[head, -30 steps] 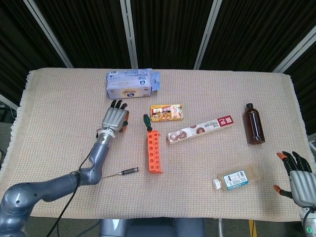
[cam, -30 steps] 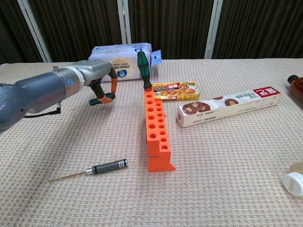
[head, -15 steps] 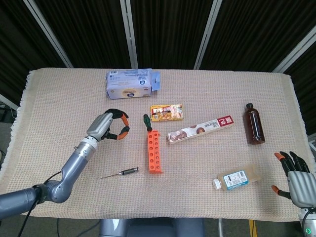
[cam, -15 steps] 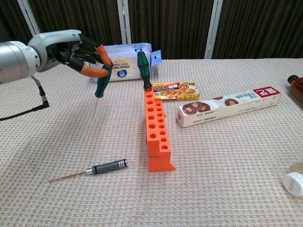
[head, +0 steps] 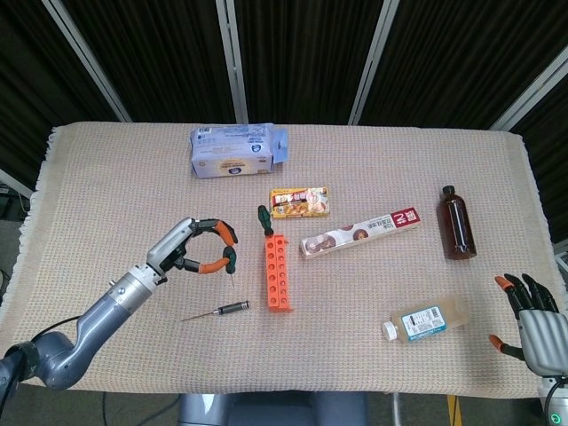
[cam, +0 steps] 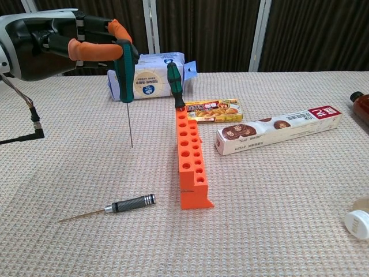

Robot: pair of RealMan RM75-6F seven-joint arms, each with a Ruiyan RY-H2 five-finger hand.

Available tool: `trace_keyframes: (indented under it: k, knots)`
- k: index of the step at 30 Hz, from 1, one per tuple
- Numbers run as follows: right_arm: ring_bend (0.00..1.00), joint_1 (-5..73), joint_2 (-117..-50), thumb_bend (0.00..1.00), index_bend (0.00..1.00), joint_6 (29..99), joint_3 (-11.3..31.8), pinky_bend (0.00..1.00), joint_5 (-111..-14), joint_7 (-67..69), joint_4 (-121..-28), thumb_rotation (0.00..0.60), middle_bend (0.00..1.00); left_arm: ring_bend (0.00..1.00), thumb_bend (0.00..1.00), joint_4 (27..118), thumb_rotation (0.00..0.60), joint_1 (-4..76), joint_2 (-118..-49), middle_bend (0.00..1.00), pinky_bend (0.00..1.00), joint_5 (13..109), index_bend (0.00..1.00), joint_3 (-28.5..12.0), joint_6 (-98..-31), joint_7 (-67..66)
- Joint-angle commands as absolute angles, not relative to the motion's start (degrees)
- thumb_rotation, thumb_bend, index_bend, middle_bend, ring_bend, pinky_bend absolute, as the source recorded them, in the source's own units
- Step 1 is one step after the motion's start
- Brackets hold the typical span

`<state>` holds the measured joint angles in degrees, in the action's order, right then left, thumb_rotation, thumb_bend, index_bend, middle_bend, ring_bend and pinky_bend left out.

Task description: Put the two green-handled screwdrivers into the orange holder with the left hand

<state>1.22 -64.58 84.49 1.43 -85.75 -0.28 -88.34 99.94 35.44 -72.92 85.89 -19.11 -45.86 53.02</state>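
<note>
1. Both views are bright and evenly lit, apparently from overhead.
2. Shadows on the worktop [head: 106,177] are short and soft.
3. The background behind it stays dark.
4. Focus is sharp across the cloth weave in both views.
5. The left hand [cam: 69,43], close to the chest camera, looks slightly soft.

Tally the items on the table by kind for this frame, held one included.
Screwdrivers: 3 (green-handled in left hand, green-handled in orange holder, black)
Holders: 1
Bottles: 2 (brown, clear)
Packages: 3 (blue bag, yellow box, long box)
Total: 9
</note>
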Motion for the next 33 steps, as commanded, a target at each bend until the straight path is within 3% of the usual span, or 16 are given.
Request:
trace_keyframes:
  k: [1, 25, 33]
  knots:
    - [0.05, 1.23, -64.65, 0.0, 0.14, 84.36, 1.46, 0.13, -85.67, 0.13, -88.03, 0.6, 0.11, 0.25, 0.5, 99.01, 0.6, 37.33, -73.28, 0.4, 0.29, 88.54, 0.65, -17.78, -47.27, 57.25]
    - [0.05, 1.07, -64.48, 0.0, 0.14, 84.17, 1.97, 0.13, -84.81, 2.01, -86.73, 0.6, 0.11, 0.25, 0.5, 90.05, 0.6, 45.06, -86.29, 0.4, 0.29, 84.32, 0.65, -15.47, -49.76, 53.26]
    - [0.05, 1.08, -64.38, 0.0, 0.14, 83.89, 2.08, 0.13, -84.44, 2.05, -86.74, 0.6, 0.12, 0.25, 0.5, 89.54, 0.6, 46.27, -87.04, 0.4, 0.29, 83.37, 0.65, -15.78, -50.69, 52.56]
